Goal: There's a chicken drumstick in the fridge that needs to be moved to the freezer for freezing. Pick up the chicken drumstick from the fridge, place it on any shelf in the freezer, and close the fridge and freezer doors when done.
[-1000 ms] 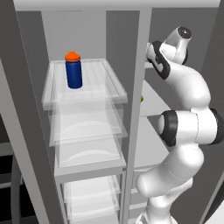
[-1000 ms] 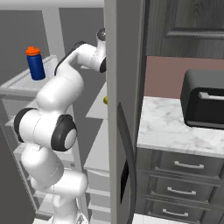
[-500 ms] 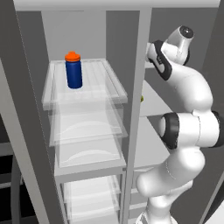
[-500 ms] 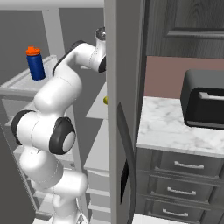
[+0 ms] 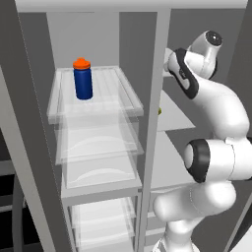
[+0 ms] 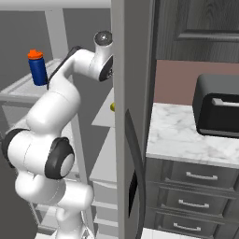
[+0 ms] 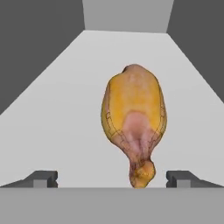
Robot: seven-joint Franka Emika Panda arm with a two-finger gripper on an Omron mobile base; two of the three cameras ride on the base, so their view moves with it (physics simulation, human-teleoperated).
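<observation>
The golden-brown, glossy chicken drumstick (image 7: 134, 122) lies on a flat, opaque light-grey shelf (image 7: 61, 118) inside the narrow grey fridge compartment (image 5: 172, 113), so the transfer is still to be done. The gripper (image 7: 112, 178) has its jaws spread wide, either side of the tapered end and clear of it. Left to do: picking up the drumstick, placing it in the freezer and shutting the tall grey doors (image 6: 133, 116).

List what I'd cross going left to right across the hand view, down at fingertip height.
Left fingertip → the tapered end of the chicken drumstick, lying on the light-grey shelf → right fingertip. The end effector is open, with both fingertips clear of the drumstick.
</observation>
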